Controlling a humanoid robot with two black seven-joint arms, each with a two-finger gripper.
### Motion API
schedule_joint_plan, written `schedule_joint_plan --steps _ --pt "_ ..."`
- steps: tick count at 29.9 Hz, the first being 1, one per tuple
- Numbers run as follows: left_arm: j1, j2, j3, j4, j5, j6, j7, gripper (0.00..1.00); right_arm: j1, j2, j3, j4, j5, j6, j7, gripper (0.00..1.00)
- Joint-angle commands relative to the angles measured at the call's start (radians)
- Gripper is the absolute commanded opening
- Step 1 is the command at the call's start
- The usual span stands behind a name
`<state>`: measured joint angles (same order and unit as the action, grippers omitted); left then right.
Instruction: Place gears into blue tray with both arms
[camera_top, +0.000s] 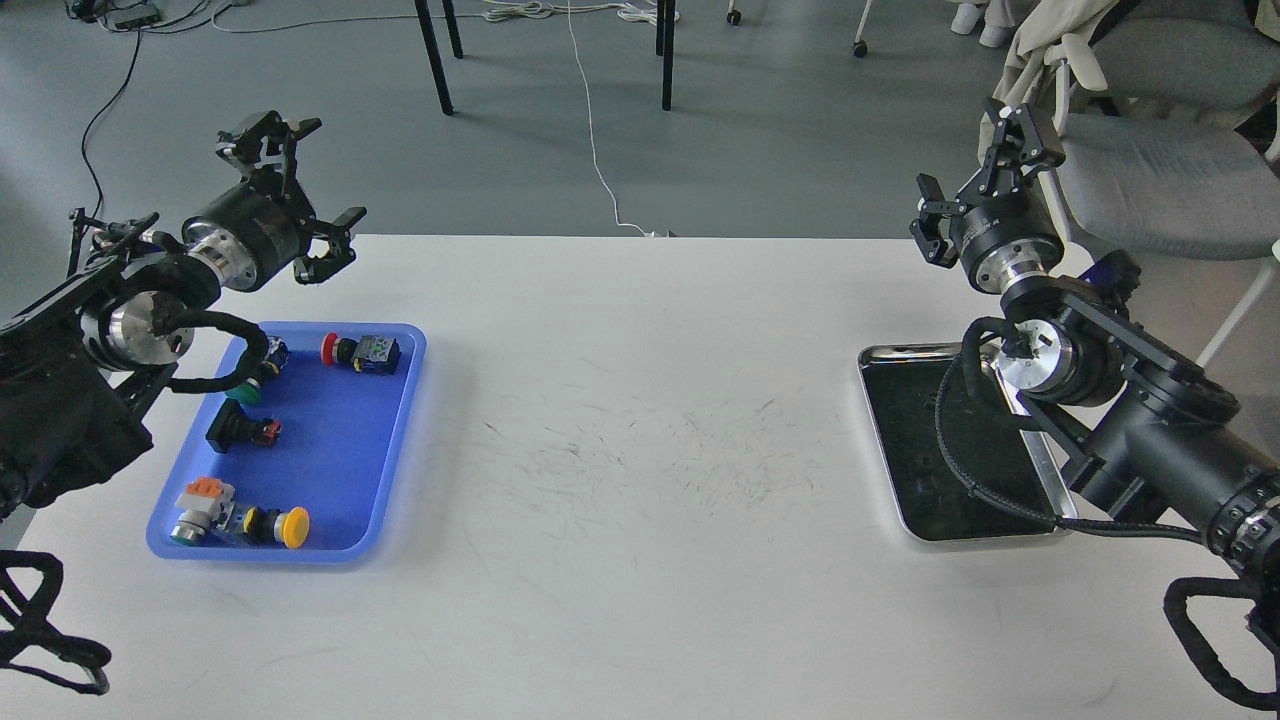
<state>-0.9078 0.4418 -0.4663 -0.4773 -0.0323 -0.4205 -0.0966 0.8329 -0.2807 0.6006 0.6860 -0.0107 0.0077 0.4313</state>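
Observation:
The blue tray (345, 470) lies at the table's left and holds several push-button switches with red (360, 352), green (255, 378), black (240, 432) and yellow (250, 520) parts. I cannot make out any gears, either in it or on the table. My left gripper (325, 175) is raised beyond the tray's far edge, fingers spread wide, nothing between them. My right gripper (965, 150) is raised beyond the table's far right edge, open and empty.
A shiny steel tray (882, 440) with a dark interior sits at the right, partly covered by my right arm and its cable. A grey chair (1160, 160) stands behind it. Table legs and cables cross the floor beyond the table.

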Motion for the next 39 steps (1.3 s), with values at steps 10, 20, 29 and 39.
schedule_joint_plan --steps 10,20,29,39 --pt "0.000 0.015 0.000 -0.006 -0.003 -0.012 0.001 1.00 0.000 0.000 -0.002 0.001 0.000 0.000 0.000 0.99" --pt "0.001 0.017 -0.003 -0.001 -0.003 -0.017 0.000 1.00 -0.001 0.000 -0.002 0.004 0.000 -0.002 0.001 0.99" --pt "0.003 0.018 -0.002 0.002 -0.003 -0.014 -0.002 1.00 -0.011 -0.002 -0.008 0.006 0.000 -0.003 0.000 0.99" --pt "0.006 0.012 0.003 0.002 -0.002 -0.014 -0.002 1.00 -0.015 -0.009 -0.008 0.010 0.000 -0.002 0.001 0.99"
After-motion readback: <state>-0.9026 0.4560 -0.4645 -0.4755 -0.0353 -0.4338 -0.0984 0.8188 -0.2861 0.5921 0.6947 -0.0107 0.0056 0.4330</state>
